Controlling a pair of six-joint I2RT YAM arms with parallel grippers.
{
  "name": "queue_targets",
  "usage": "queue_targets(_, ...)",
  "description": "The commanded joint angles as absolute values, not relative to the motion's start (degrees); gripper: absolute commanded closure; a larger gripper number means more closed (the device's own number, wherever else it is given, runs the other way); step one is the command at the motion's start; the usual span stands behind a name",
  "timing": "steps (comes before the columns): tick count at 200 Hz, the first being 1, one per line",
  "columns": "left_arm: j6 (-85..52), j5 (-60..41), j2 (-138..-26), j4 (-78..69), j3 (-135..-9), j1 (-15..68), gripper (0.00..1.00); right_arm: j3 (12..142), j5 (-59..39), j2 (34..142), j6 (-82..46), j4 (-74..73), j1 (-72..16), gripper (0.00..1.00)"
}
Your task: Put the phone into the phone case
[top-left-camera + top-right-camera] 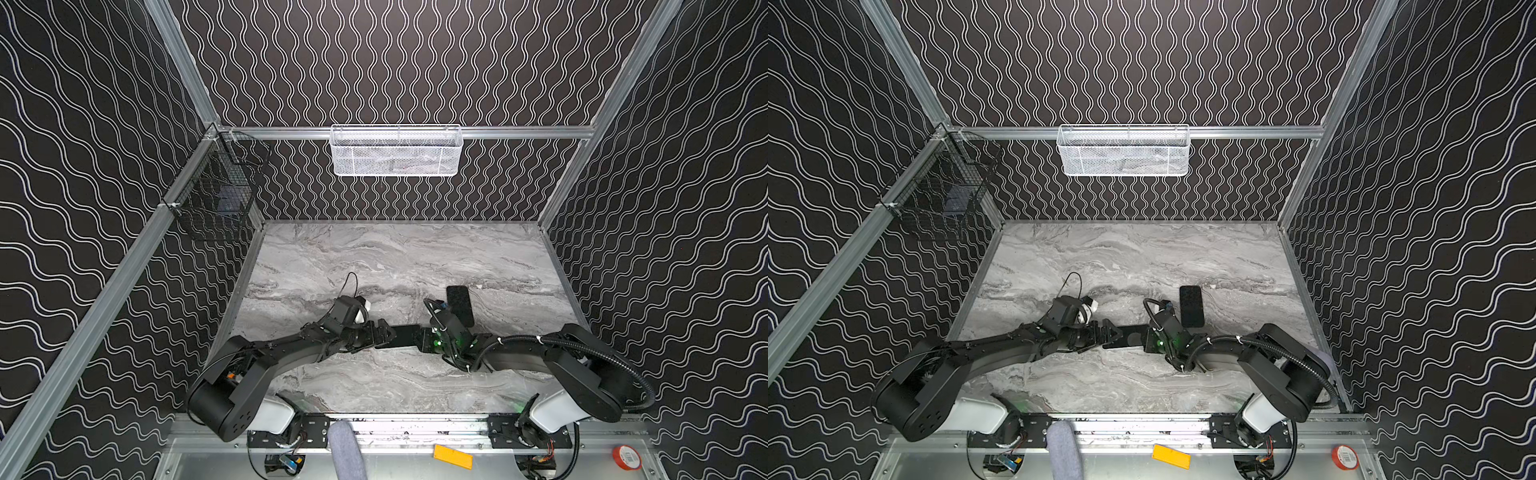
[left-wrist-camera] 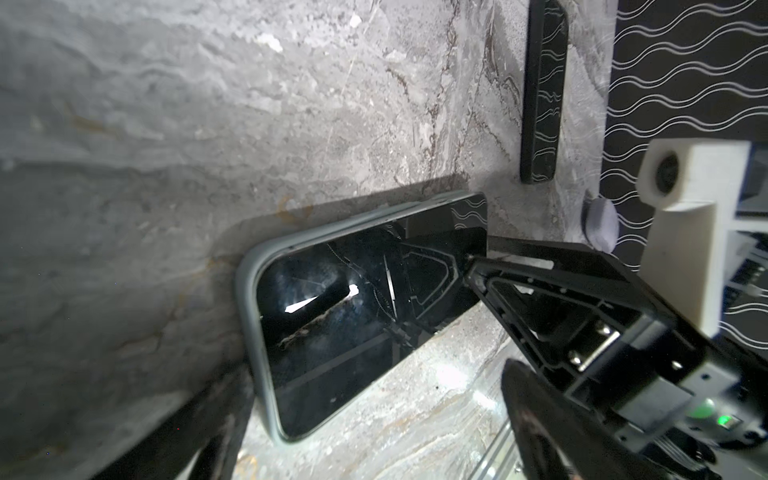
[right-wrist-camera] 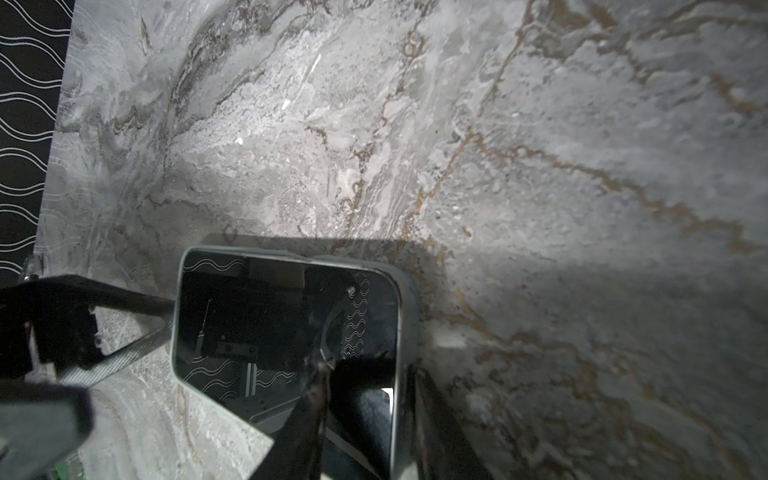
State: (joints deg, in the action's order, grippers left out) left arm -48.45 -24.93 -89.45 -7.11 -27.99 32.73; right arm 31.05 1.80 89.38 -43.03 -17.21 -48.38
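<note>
— Where do we see the phone (image 2: 353,324)?
— Near the front middle of the surface (image 1: 374,257), stretched lengthwise between our two claws. It is tilted up rather than lying flat, and a grey rim rings its glossy black face.

— What is our right claw (image 1: 424,338) doing?
— It pinches one short end of the phone. In the right wrist view one finger (image 3: 307,415) lies across the glass and its partner runs along the outside of the rim.

— And our left claw (image 1: 384,334)?
— It is spread wide at the opposite short end. The left wrist view shows that end sitting between its two fingers. In the right wrist view one fingertip reaches the phone's edge, though we cannot tell whether it presses.

— Anything else nearby?
— A black slab (image 1: 460,305) lies flat on the surface just beyond our right claw, apart from the phone. We cannot tell what it is.
</note>
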Motion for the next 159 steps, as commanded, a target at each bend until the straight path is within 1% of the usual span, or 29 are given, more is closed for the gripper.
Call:
queue_targets(1, -53.01, -27.47, -88.79, -0.82, -26.78, 33.03, 0.02, 31.63, -2.37, 89.95, -43.73, -17.15, -48.74, 0.65)
queue_targets(21, -52.92, -28.59, -88.16, -1.98, -26.94, 32.97, 0.03, 31.96, -2.63, 90.35, -43.60, -17.21, -48.68, 0.65)
queue_targets(66, -56.71, -31.57, -86.82, -11.20, -23.52, 32.71, 0.06, 32.08, -2.74, 90.79, -43.70, -17.36, -48.84, 0.65)
queue_targets(117, -58.71, -31.65, -82.86, -17.33, -20.58, 31.41, 0.08, 31.38, -2.30, 90.01, -43.95, -17.44, -48.83, 0.65)
queue_targets(159, -59.75, -31.74, -81.35, -22.18, -18.82, 31.20, 0.12, 30.56, -1.88, 89.20, -44.17, -17.64, -48.85, 0.65)
